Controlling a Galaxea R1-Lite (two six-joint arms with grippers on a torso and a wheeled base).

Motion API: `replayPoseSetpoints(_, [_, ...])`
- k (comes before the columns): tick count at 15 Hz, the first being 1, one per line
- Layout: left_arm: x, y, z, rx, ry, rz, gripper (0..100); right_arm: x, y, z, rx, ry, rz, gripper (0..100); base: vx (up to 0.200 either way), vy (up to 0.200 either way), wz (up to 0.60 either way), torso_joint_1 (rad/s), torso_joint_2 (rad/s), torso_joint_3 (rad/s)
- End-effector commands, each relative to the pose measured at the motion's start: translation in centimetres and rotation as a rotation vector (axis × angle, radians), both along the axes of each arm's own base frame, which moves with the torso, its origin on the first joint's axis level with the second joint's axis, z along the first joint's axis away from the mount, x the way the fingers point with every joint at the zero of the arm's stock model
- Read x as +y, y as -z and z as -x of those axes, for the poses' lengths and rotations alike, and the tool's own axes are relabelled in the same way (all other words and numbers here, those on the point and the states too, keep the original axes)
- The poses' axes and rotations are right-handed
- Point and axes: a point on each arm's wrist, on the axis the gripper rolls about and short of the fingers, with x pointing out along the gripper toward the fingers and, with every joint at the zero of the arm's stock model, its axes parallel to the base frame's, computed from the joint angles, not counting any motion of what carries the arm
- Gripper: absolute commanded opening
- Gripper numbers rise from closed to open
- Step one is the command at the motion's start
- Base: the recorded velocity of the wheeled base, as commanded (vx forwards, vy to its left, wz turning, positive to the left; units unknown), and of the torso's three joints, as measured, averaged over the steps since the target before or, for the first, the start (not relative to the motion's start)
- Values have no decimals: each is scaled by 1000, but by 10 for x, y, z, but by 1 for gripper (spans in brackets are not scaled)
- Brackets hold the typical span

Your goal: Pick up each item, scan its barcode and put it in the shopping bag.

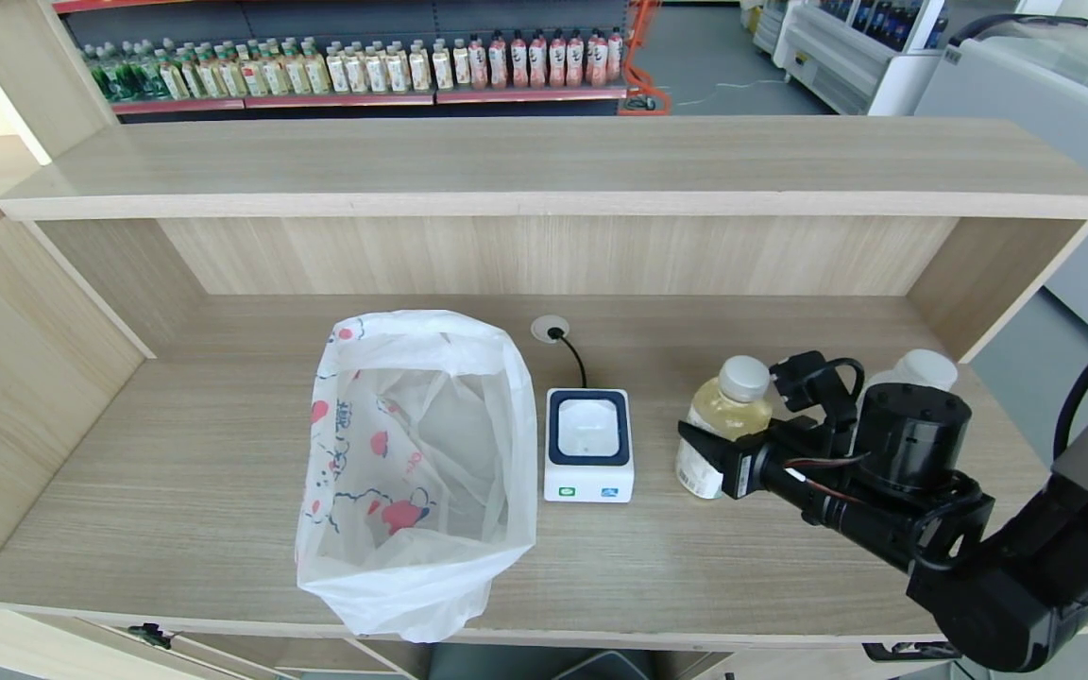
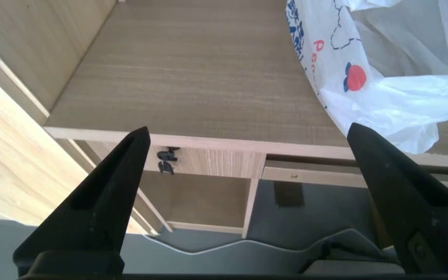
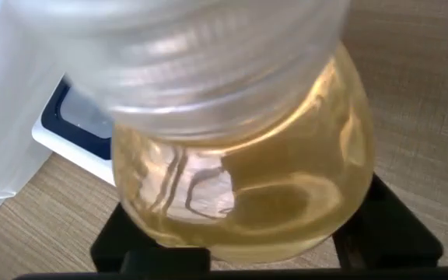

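Black left gripper (image 2: pixel 247 136) hung released before the table (image 1: pixel 176 491) edge. Nearby the shopping bag (image 1: pixel 416 472) stood open but soft; its mouth could fold if something dropped in. Beyond the scanner (image 1: pixel 588 444), the right gripper (image 1: pixel 747 411) was closing on the bottle (image 1: pixel 729 422) of yellow drink standing on the table; the smooth round body might slip or tilt against the second bottle (image 1: pixel 922 368) behind.

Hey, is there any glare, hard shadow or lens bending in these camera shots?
Head view: even light, soft shadow beside the bag, pale sheen on the scanner window, counter edges slightly bowed by the lens. Right wrist view: bright streaks on the bottle. Left wrist view: the left gripper is dark against the lit counter, no glare.
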Motion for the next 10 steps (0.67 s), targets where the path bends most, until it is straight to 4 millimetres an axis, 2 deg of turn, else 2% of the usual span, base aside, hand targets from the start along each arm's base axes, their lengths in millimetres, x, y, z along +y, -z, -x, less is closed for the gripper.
replayPoseSetpoints(1, [0, 0, 0, -1, 0, 0, 100, 0, 4, -1, 9, -4, 5, 0, 0, 0, 0, 0, 0, 0])
replayPoseSetpoints(8, [0, 0, 0, -1, 0, 0, 100, -2, 3, 0, -9, -2, 35, 0, 0, 0, 0, 0, 0, 0])
replayPoseSetpoints(10, [0, 0, 0, -1, 0, 0, 100, -4, -2, 4, -25, 7, 48, 0, 0, 0, 0, 0, 0, 0])
